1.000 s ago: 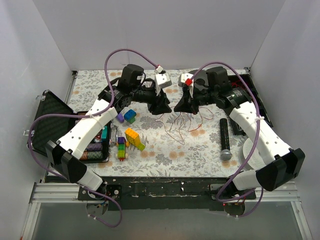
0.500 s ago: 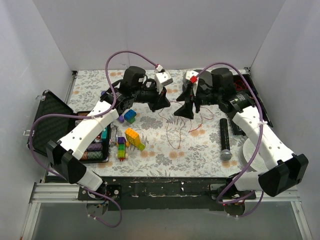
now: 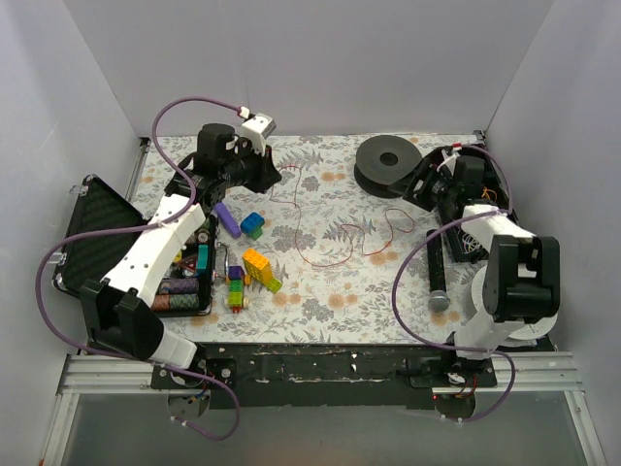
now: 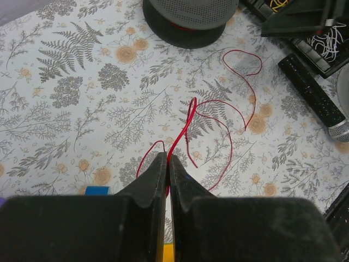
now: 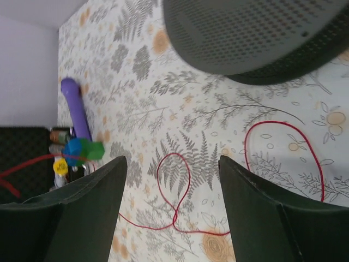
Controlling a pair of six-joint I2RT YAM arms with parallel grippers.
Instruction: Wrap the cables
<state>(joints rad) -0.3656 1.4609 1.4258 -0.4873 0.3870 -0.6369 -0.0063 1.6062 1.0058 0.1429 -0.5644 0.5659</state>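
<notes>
A thin red cable [image 3: 335,258] lies in loose loops across the flowered cloth, from left of the middle toward the black spool [image 3: 388,155]. My left gripper [image 3: 274,177] is left of the middle. In the left wrist view its jaws [image 4: 167,159] are shut on the cable's end, and the red cable [image 4: 192,117] rises from the tips and curls away toward the spool [image 4: 191,16]. My right gripper [image 3: 419,189] sits beside the spool at the far right. It stands open [image 5: 172,164] over a loop of cable [image 5: 175,185] and touches nothing.
An open black case [image 3: 97,233] with thread reels lies at the left. Near it are toy bricks [image 3: 257,270], a blue-green brick [image 3: 252,225] and a purple marker [image 3: 225,218]. A black microphone [image 3: 437,267] and a black tray [image 3: 490,180] sit at the right.
The right gripper has opened, let go of the cable and drawn back to the right. The left gripper has shut on the cable and pulled it a little to the left, still in loose loops.
</notes>
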